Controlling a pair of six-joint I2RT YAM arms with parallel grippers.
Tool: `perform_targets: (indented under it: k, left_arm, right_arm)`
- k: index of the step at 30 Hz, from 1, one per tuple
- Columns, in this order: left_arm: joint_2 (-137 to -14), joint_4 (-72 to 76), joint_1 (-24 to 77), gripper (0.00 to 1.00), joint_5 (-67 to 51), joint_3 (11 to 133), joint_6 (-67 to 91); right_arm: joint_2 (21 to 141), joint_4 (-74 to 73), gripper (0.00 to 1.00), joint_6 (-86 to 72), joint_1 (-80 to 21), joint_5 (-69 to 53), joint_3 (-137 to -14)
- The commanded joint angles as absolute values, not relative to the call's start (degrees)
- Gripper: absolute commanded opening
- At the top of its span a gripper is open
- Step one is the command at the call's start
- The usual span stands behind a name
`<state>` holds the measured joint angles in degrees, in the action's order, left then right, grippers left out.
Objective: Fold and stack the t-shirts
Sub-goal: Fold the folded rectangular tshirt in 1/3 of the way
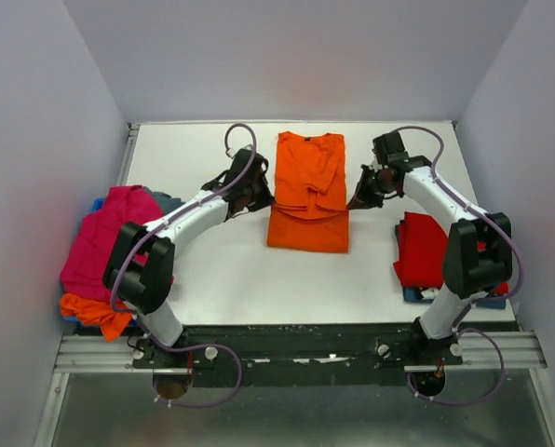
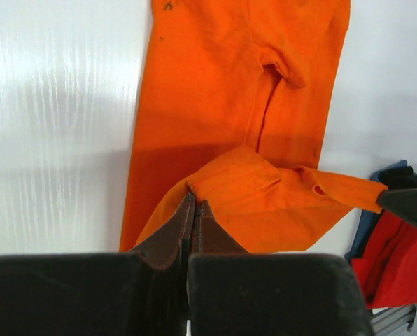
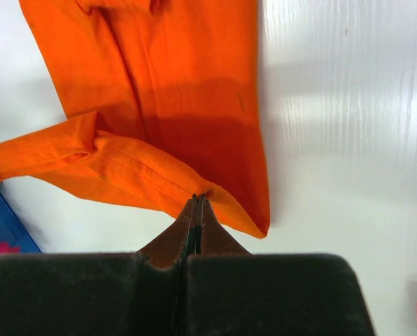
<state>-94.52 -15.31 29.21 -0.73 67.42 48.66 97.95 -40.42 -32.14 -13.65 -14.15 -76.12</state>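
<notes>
top view: you see orange shirt (image 1: 307, 219) flat on bench (image 1: 212, 275), centre, part folded over itself. left fingers (image 1: 256, 193) at its left side, right fingers (image 1: 361, 194) at right side. red shirt (image 1: 421, 248) folded far right; pink shirt (image 1: 105, 233) heaped far left.
left wrist: your left fingers pressed together, pinching raised orange edge.
right wrist: right fingers same, pinching opposite raised edge.

T-shirt (image 1: 307, 200) lies between left pile (image 1: 108, 244) and right pile (image 1: 423, 250).
</notes>
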Motion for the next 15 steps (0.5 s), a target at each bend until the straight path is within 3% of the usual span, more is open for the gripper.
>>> perform_targets:
  k: [1, 15]
  left_arm:
    - [-97.9, -14.0, 28.2, 0.00, -3.2, 70.4, 47.2]
    - [-104.1, -14.5, 26.2, 0.00, -3.0, 77.9, 46.4]
  right_arm:
    - [101.9, -42.5, 0.01, -30.5, -12.1, -12.3, -82.0]
    - [110.9, -44.7, 0.01, -30.0, -9.3, -14.0, -92.4]
